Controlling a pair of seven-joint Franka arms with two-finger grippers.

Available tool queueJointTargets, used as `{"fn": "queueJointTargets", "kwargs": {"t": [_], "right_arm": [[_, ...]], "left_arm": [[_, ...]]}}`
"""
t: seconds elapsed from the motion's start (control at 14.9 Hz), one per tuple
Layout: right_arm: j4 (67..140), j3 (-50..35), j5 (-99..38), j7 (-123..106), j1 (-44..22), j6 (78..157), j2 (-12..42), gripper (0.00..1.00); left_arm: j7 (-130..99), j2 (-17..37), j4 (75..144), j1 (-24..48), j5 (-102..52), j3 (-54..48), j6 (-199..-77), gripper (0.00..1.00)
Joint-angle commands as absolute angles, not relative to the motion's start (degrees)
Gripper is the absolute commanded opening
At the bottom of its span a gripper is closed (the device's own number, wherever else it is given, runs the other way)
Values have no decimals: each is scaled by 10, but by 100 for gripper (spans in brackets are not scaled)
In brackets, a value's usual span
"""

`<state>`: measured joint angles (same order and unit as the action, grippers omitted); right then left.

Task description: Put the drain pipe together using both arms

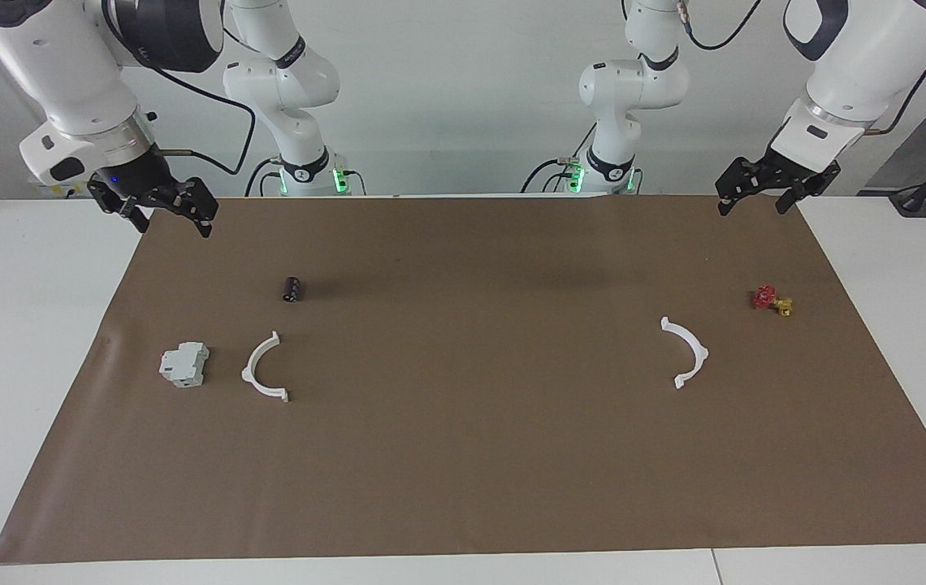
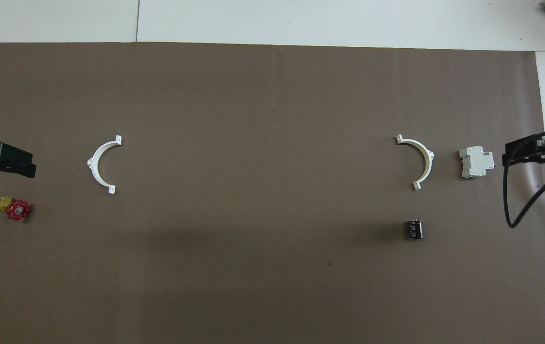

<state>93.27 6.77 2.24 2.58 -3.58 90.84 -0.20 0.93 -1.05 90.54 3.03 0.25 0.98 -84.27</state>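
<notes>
Facing view: two white half-ring arcs flat on brown-papered worktop, well apart. One arc toward right arm's end, just beside grey breaker block; other arc toward left arm's end, near red-and-yellow valve. One black cylinder nearer the robots than the first arc. Right pincer and left pincer both raised over the paper's corners at the robots' end, fingers spread, holding nothing.

Overhead view: count confirmed, two arcs, one block, one valve, one cylinder. Open sides facing each other.

Judgement: arcs likely light, thin, stiff but slightly springy, prone to sliding on paper. Best grip mid-arc across the band, leaving end tabs free for mating.
</notes>
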Motion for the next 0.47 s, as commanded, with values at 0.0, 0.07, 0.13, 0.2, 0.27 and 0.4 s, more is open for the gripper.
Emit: {"fn": "queueJointTargets", "kwargs": {"t": [0.0,0.07,0.13,0.2,0.27,0.4], "right_arm": [[978,68,10,6,-29,959,-23,100],[996,68,10,6,-29,975,-30,100],[1014,68,9,5,-29,994,-36,100],[1028,68,9,4,-30,1010,-39,100],[1042,68,8,1,-30,1027,-40,100],[1073,68,3,-40,-33,1075,-27,100]], "left_arm": [[11,-16,915,28,-4,11,-853,100],[11,-16,915,28,-4,11,-853,100],[11,-16,915,28,-4,11,-853,100],[11,-16,915,28,-4,11,-853,100],[11,-16,915,28,-4,11,-853,100],[11,-16,915,28,-4,11,-853,100]]}}
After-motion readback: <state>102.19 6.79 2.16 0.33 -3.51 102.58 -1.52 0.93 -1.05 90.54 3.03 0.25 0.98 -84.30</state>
